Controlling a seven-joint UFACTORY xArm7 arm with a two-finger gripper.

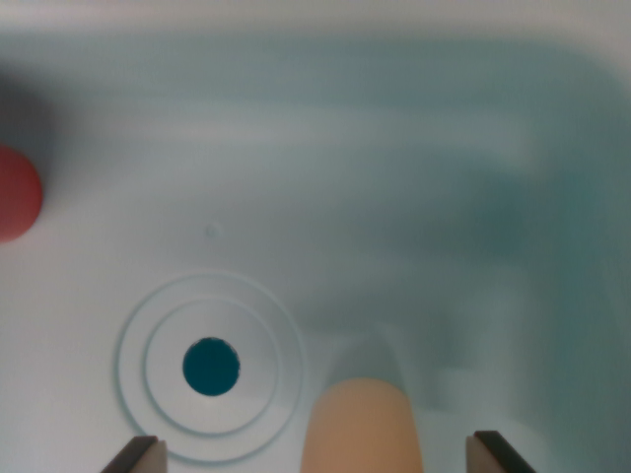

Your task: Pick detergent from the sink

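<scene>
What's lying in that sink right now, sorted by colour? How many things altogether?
Red: 1, a round object at the wrist view's left edge
Peach: 1, a rounded object at the bottom edge
Total: 2, in the sink

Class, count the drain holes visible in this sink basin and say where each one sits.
1. The drain hole sits low in the sink, toward the wrist view's left, ringed by raised circles. Others could lie outside the frame.

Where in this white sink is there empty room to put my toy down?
The white sink floor is bare across the middle and right, up to the far wall. It is crowded near the round drain hole, the peach rounded object and the red round thing at left.
</scene>
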